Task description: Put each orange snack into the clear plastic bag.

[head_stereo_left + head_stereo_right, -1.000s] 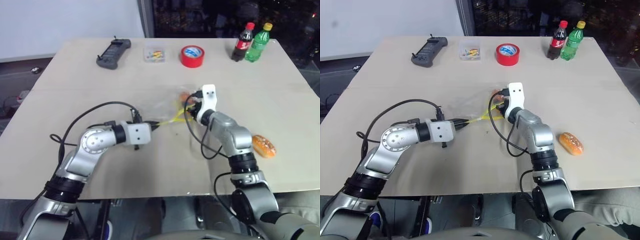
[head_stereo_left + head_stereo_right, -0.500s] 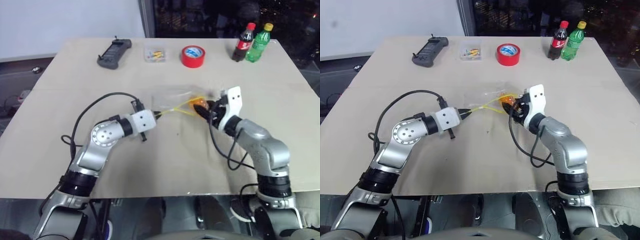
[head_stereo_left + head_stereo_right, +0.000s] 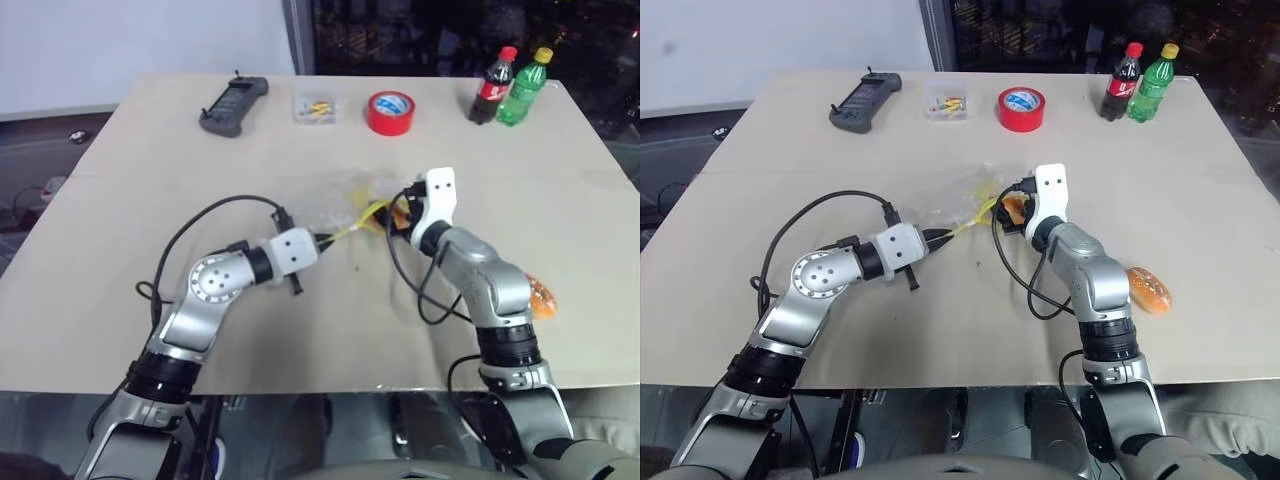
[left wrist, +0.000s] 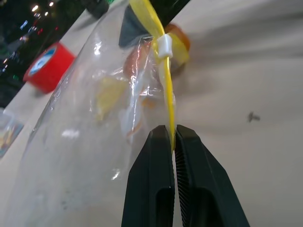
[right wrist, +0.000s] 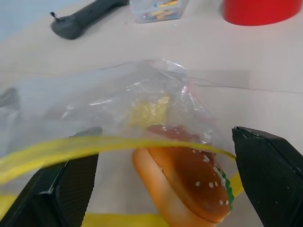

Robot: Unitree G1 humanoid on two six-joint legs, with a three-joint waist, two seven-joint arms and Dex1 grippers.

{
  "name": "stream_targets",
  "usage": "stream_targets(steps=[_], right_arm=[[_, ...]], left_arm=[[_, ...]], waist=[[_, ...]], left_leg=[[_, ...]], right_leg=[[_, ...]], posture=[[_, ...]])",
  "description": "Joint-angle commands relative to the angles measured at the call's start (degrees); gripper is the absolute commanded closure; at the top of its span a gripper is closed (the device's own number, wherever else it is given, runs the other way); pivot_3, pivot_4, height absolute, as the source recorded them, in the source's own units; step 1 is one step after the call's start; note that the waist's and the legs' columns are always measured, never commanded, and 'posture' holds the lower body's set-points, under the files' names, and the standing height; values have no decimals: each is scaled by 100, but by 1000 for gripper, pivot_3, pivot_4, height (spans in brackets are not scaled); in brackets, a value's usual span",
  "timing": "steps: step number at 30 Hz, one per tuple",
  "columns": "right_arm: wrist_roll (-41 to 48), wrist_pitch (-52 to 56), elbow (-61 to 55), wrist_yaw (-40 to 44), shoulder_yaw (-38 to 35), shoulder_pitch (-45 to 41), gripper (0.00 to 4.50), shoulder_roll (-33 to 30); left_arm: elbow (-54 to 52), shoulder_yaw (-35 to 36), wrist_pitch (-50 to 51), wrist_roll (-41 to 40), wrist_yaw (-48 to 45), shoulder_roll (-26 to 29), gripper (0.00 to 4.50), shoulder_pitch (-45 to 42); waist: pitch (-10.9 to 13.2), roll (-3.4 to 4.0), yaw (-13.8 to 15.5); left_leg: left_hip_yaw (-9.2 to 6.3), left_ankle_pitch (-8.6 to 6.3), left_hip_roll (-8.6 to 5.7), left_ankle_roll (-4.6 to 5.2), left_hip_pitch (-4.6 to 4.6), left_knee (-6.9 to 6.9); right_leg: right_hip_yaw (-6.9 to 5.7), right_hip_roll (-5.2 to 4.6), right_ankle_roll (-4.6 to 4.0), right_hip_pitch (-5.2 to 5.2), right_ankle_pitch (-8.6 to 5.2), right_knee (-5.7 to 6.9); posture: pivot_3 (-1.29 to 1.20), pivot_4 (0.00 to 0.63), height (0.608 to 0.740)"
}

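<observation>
Left gripper [image 4: 171, 142] jaws clamped on clear plastic bag [image 4: 94, 123] yellow seal strip, right gripper [image 5: 165, 170] jaws wide apart around orange snack [image 5: 187, 182] at bag mouth, second orange snack [image 3: 1148, 290] on worktop [image 3: 1200, 180]

The right arm hides part of the second orange snack [image 3: 541, 297] on the right. The small clear box [image 3: 945, 103] far back holds bits too small to tell.
</observation>
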Motion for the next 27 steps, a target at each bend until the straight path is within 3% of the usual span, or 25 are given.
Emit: stream_targets(steps=[1, 4, 7, 12, 15, 19, 24, 27], right_arm=[[390, 321, -1046, 417, -143, 234, 37, -462], [679, 605, -1595, 583, -367, 485, 37, -856], [637, 845, -2238, 875, -664, 978, 37, -1846], [254, 934, -2943, 1645, -1193, 2582, 37, -3976], [257, 1080, -3092, 1941, -1688, 3374, 37, -4579], [285, 1245, -3088, 2101, -2210, 4159, 37, -4720], [194, 1140, -2604, 1920, -2120, 4192, 37, -4463], [263, 1120, -2440, 1817, -2069, 3993, 1354, -4234]], left_arm=[[-292, 232, 163, -118, 110, 19, 4500, -6], [-421, 306, 397, -318, 69, -42, 4500, 37], [-466, 471, 630, -643, 35, -130, 4500, -58], [-448, 640, 1088, -1361, -302, -175, 4500, -53], [-431, 651, 1225, -1511, -407, -138, 4500, -40], [-404, 647, 1282, -1573, -417, -158, 4500, -72], [-482, 575, 1247, -1494, -395, -162, 4500, -17], [-496, 576, 1186, -1420, -376, -117, 4500, 20]], waist=[[0, 0, -3], [0, 0, -18], [0, 0, 5], [-1, -1, 86], [-3, -2, 60], [-8, -3, 71], [-8, -4, 86], [-7, -4, 96]], left_leg=[[0, 0, 0, 0, 0, 0], [-1, 0, 2, 0, 4, 0], [-4, 0, 3, 0, 2, 0], [-3, -1, -1, 2, 2, 2], [1, -1, 2, 2, 5, 2], [13, -1, 10, 2, 14, 5], [21, -2, 9, 2, 11, 17], [21, -3, 9, 4, 9, 18]], right_leg=[[0, 0, 0, 0, 0, 0], [0, 1, 0, 0, 0, 1], [-4, 1, 0, 2, -1, 1], [-6, -4, 1, 7, -3, -9], [-3, -2, 3, 9, -4, -8], [6, 6, 24, 13, -16, -4], [12, 5, 26, 13, -15, -5], [12, 5, 26, 13, -15, -6]], posture=[[0, 150, 719], [0, 150, 719], [0, 150, 719], [0, 150, 719], [0, 150, 719], [0, 150, 719], [0, 150, 719], [0, 150, 719]])
